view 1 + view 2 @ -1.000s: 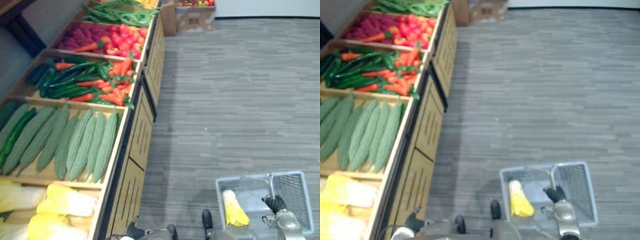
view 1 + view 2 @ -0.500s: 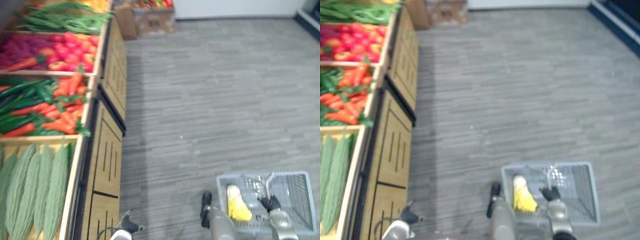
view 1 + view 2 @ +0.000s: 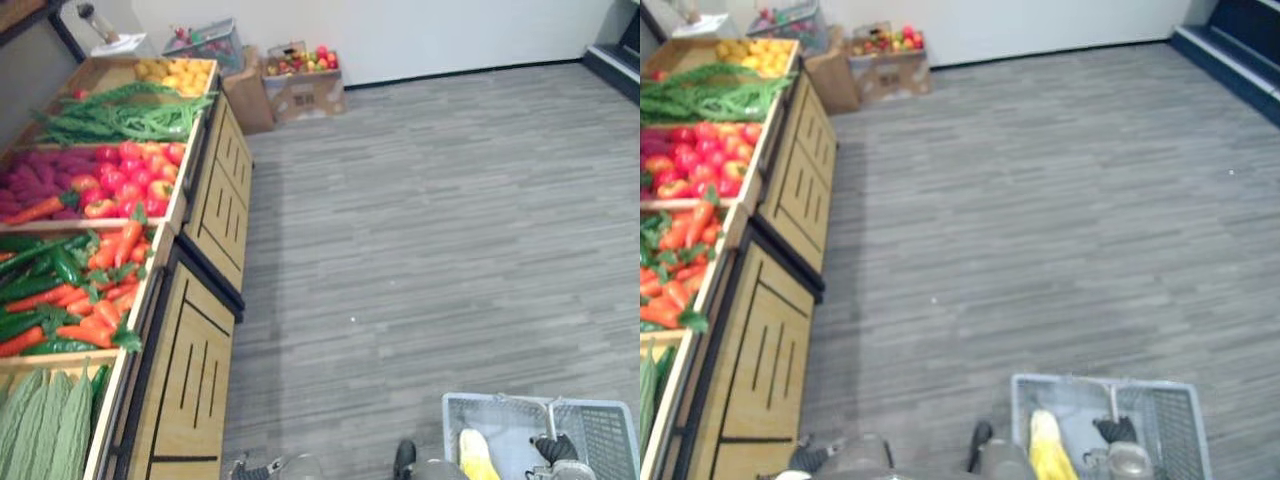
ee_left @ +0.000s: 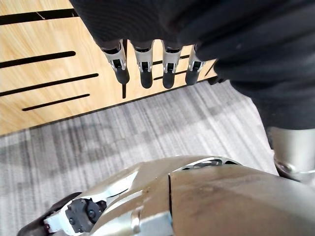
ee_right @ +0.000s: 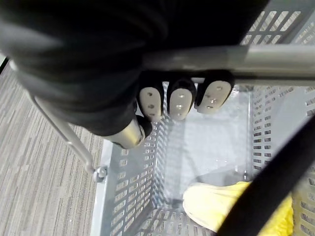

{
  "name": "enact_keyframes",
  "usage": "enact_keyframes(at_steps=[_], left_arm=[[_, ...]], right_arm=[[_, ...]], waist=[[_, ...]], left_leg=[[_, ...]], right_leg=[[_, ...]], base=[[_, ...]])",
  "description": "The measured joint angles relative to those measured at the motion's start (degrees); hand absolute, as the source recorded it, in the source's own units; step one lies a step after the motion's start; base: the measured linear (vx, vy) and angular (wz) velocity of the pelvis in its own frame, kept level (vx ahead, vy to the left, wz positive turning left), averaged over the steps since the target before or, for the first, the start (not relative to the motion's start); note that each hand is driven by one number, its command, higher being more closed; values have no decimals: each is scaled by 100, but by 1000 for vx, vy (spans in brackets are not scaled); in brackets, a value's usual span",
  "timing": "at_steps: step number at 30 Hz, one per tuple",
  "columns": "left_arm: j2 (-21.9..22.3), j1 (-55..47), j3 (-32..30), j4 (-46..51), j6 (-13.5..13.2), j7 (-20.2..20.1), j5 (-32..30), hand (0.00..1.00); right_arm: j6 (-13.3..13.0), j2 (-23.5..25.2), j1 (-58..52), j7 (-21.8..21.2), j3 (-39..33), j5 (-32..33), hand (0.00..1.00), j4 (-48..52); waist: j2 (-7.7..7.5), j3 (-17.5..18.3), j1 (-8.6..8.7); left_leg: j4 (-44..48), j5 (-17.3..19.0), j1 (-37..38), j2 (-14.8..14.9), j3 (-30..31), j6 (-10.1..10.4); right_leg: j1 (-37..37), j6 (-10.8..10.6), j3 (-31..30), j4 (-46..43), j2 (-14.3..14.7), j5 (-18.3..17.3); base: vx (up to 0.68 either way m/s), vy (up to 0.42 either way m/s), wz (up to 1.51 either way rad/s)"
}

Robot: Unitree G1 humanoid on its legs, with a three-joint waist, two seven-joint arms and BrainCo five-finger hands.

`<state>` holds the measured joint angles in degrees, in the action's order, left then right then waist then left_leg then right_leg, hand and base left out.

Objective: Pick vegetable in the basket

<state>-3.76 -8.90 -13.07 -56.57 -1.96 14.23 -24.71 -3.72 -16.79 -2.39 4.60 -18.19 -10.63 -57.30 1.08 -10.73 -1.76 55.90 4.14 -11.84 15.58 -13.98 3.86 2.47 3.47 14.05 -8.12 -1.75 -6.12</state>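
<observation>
Gripping the handle (image 5: pixel 275 59) of the grey basket (image 5: pixel 125 196) that holds a yellow vegetable (image 5: pixel 216 206), your right robot hand (image 5: pixel 179 101) hangs low while your left robot hand (image 4: pixel 142 64) dangles relaxed beside the wooden stand (image 4: pixel 44 73).

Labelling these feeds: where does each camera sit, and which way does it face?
Left eye view: head, looking down at vegetable stand, floor, basket; right hand low.
Right eye view: same, slightly offset; shares the basket's yellow vegetable.
Left wrist view: along open left hand toward stand's slotted panel.
Right wrist view: along right hand, fingers curled on handle, into basket.
</observation>
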Motion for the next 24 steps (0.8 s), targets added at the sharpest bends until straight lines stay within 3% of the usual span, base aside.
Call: enact_keyframes(at_steps=[2,4,5,6,7,9,10,11,13,17,18,19,20,21,22,24], left_arm=[[45,-3,-86,57,1,9,113,0],[59,-12,-93,62,8,12,142,0],[86,-8,-97,63,15,11,139,0],[97,-11,-97,62,15,11,137,0],[110,-6,-95,61,17,9,137,0],[146,-8,-118,59,28,1,109,0],[148,-11,-159,63,48,-2,105,0],[140,0,-247,120,91,-3,91,0],[103,4,-279,183,122,-11,85,0],[72,-167,-301,166,147,-87,68,0],[65,-225,-297,160,151,-95,-37,0],[17,-262,-169,159,152,-103,-81,0],[-12,-283,-66,162,154,-107,-87,0],[-121,-302,108,167,164,-110,-97,0],[-277,-298,229,180,174,-122,-110,0],[-316,-274,265,184,177,-126,-99,0]], right_arm=[[-1,0,96,-3,2,-4,100,4],[-13,0,150,-1,-5,-1,100,22],[-21,6,147,2,-55,-2,100,38],[-22,12,131,6,-75,-3,100,61],[-24,48,66,12,-140,-6,100,121],[-22,148,-118,27,-158,-6,100,309],[-22,217,-172,29,-154,-6,100,372],[-31,434,-225,29,-70,-2,100,539],[-41,560,-186,24,93,-2,100,639],[-75,599,-130,7,355,-9,100,631],[-75,600,-133,3,347,-9,100,552],[-79,633,-130,-10,323,17,100,454],[-107,672,-132,-11,311,74,100,455],[-256,777,-102,5,295,207,100,469],[-349,813,-77,-11,333,200,100,472],[-361,795,-73,-6,320,170,100,456]], waist=[[2,0,-65],[-8,-4,-105],[-8,-4,-161],[-2,-1,-165],[20,9,-158],[50,26,-207],[25,50,-242],[-113,144,-323],[-251,140,-358],[-353,334,-369],[-363,423,-343],[-282,484,-332],[-299,483,-327],[-375,492,-278],[-507,504,-189],[-550,498,-162]], left_leg=[[-518,204,-284,-127,-217,19],[-1689,274,-385,-293,-436,31],[-2883,237,-312,-509,-434,52],[-3446,147,-247,-606,-428,55],[-4496,-218,-109,-755,-419,66],[-5333,-809,15,-827,-437,-9],[-5339,-1024,40,-854,-478,-124],[-5340,-907,41,-1055,-593,-367],[-5051,-604,-35,-1178,-658,-572],[-4804,-143,49,-1440,-690,-729],[-4903,-71,156,-1504,-596,-782],[-5031,-27,394,-1561,-530,-794],[-5081,8,505,-1603,-456,-831],[-5095,99,675,-1708,-277,-852],[-5102,178,870,-1834,-56,-868],[-5127,254,1155,-1931,273,-977]], right_leg=[[-163,-33,-58,151,16,16],[-407,-98,-54,337,17,51],[-555,-174,-6,426,-7,17],[-620,-217,39,457,-18,-10],[-792,-333,155,522,-31,-83],[-1034,-518,277,542,-36,-275],[-1094,-568,294,537,-72,-334],[-1108,-660,297,531,-262,-424],[-1129,-720,262,541,-425,-376],[-1100,-819,83,46,-716,-307],[-820,-844,56,-684,-825,-297],[-385,-1150,-54,-1855,-990,-137],[-108,-1498,-177,-2534,-1083,74],[437,-2027,-566,-3795,-1186,645],[842,-2026,-840,-4864,-1170,795],[1135,-1953,-874,-5613,-1096,746]], base=[[240,-6,-23],[279,68,-4],[345,120,6],[347,164,26],[240,135,34],[275,185,38],[386,259,32],[264,170,20],[358,194,14],[287,179,6],[307,199,30],[317,203,31],[384,219,48],[401,171,73],[413,143,88],[299,34,95]])
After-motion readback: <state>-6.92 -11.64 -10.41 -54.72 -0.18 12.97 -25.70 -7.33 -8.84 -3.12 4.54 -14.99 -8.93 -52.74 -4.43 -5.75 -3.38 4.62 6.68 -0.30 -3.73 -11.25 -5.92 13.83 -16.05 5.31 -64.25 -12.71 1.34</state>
